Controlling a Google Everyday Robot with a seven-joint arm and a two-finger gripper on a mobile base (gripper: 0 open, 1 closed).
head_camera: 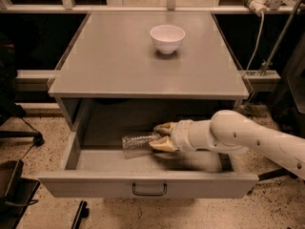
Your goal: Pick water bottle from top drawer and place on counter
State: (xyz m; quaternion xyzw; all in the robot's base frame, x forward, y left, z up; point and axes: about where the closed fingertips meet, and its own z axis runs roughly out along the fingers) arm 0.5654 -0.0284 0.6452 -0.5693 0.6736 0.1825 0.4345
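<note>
The water bottle, clear and ribbed, lies on its side inside the open top drawer, left of centre. My gripper reaches into the drawer from the right on a white arm. Its tan fingers stand above and below the bottle's right end and hold it. The bottle's label is hidden by the fingers. The grey counter lies above the drawer.
A white bowl stands at the back centre of the counter. The drawer has a dark loop handle on its front panel. A cable and metal posts stand to the right. A dark chair base is at lower left.
</note>
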